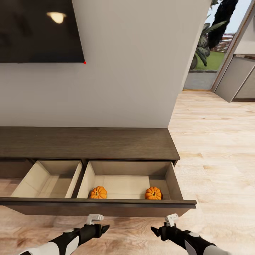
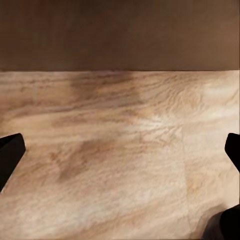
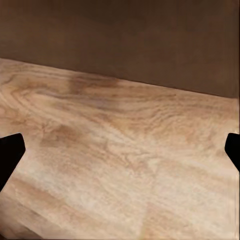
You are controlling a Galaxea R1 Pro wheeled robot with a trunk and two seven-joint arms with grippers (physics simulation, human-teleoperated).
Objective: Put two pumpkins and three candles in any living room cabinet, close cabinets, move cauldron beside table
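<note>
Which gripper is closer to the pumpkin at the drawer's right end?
Right. The right gripper hangs just below that pumpkin, outside the drawer front; the left gripper sits under the other pumpkin.

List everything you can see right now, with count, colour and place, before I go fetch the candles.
pumpkins: two, orange, in the open right drawer near its front wall, one at the left, one at the right
cabinet: one, dark brown, low against the wall
drawers: two pulled out, pale beige inside; left one looks bare, right one holds the pumpkins
TV: one, black, on the wall above the cabinet
wall: pale grey, behind the cabinet
floor: light wood, around the cabinet
plant: green, by the doorway at far right
left gripper: black, open, low before the drawer front
right gripper: black, open, low before the drawer front
</note>
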